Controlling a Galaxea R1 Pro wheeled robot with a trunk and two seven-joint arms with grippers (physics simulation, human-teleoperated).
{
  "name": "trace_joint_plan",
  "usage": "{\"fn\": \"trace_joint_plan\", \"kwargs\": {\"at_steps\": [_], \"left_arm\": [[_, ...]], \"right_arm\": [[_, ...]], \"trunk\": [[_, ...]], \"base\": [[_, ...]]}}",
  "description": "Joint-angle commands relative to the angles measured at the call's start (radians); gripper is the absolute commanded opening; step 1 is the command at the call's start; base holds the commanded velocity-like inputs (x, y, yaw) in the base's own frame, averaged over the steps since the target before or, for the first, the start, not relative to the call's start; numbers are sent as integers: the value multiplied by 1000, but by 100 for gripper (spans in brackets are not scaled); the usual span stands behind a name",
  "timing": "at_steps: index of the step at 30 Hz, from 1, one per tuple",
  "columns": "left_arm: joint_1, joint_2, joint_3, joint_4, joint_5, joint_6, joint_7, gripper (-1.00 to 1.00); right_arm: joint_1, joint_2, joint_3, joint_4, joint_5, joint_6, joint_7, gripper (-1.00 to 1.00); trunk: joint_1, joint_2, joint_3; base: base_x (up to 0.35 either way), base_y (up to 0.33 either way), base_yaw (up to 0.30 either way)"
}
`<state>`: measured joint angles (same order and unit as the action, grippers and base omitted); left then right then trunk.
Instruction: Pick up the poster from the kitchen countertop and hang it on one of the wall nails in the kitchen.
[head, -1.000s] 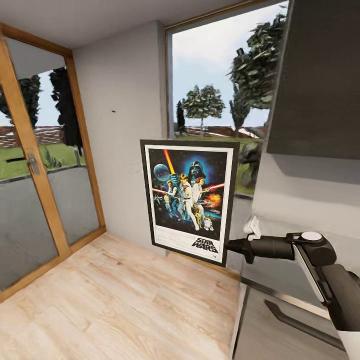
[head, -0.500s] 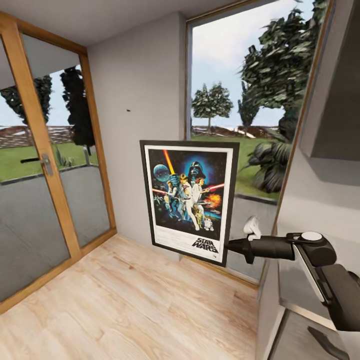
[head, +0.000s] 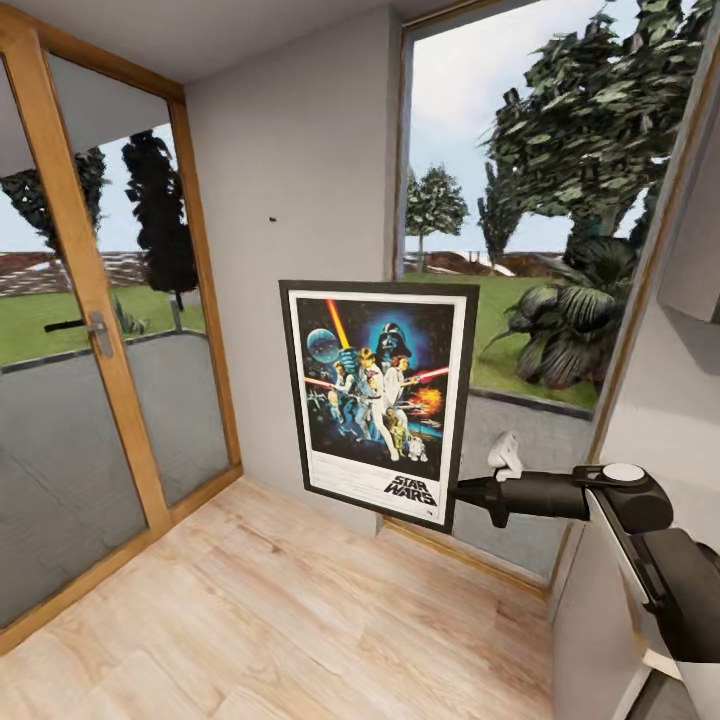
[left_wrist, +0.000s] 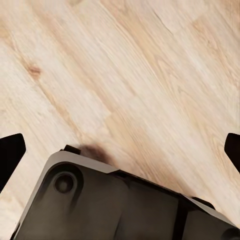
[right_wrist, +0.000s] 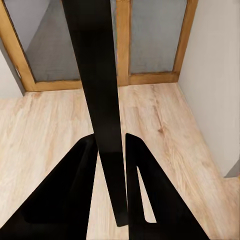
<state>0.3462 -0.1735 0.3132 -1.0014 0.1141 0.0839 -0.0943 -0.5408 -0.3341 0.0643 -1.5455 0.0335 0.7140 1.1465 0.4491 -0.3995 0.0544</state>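
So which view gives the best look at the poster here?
The head view: the poster faces the camera whole and upright, artwork and logo readable, its lower right edge held by the right gripper. The right wrist view shows it edge-on, a thin black strip between the fingers. The left wrist view looks at wood floor.

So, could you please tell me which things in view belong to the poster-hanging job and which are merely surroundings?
Job:
- poster, clamped at its lower right edge by the right gripper
- nail on the grey wall

Surroundings:
- glass door
- window
- wood floor
- left gripper, open over the floor
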Motion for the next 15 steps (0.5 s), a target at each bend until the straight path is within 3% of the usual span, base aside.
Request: {"fn": "trace_joint_plan", "kwargs": {"at_steps": [1,9,15], "left_arm": [[0,-1,3,-2,10,8,-7,100],[0,-1,3,-15,11,-6,-9,100],[0,-1,-9,-48,10,-41,-8,100]], "right_arm": [[-1,0,0,-1,2,8,5,-100],[-1,0,0,-1,2,11,8,-100],[-1,0,0,-1,2,12,7,-100]], "trunk": [[1,-1,0],[1,-1,0],[1,-1,0]], "base": [[253,277,0],[237,262,0],[31,39,0]]}}
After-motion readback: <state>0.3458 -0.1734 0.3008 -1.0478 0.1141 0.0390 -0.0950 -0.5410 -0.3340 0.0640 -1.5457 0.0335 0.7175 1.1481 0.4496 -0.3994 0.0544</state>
